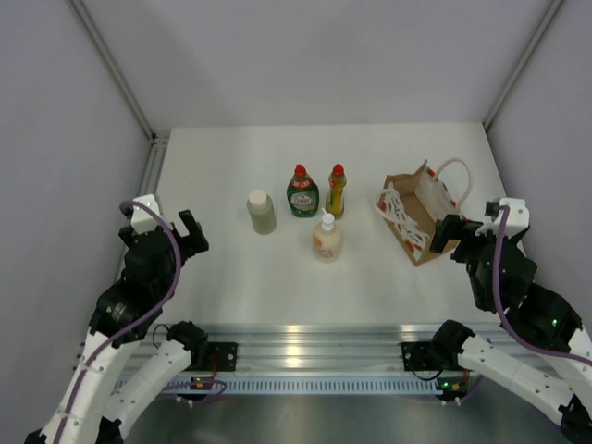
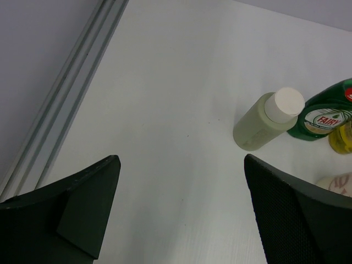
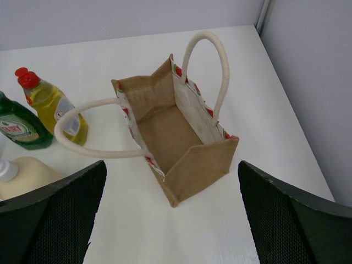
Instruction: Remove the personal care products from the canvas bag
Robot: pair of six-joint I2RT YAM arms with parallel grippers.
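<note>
**Top external view: four bottles standing out, one bag beside my right pincer**

I am counting four bottles on the white table (image 1: 231,277), all upright. There is a green bottle (image 1: 302,192) with a red cap and a yellow bottle (image 1: 336,192) with a red cap just beside it. A cream cylinder (image 1: 262,212) with a white lid is standing off to their left. A pump bottle (image 1: 326,239) is standing nearer to me, in front of the yellow one. One bag (image 1: 418,217) is sitting to the right of them, apart from the group, with two handles (image 3: 205,36).

I am holding both arms low and folded at the near corners, elbows bent, wrists reaching inward. My left pincer (image 1: 192,236) is hovering over the table left of the cylinder, its jaws standing wide apart with only table showing between them. My right pincer (image 1: 447,233) is hanging just beside the bag's near end, jaws likewise spread wide. Its camera is looking down into the bag's gaping mouth.

The bag is showing a coarse tan weave, a boxy shape and a red-printed rim. Its handles are thick white rope, one arching up and the other drooping toward the yellow bottle. The green bottle is looking broad and glossy with a printed label, the yellow one slim and translucent. The cylinder is looking matte and round, the pump bottle squat and peach.
</note>
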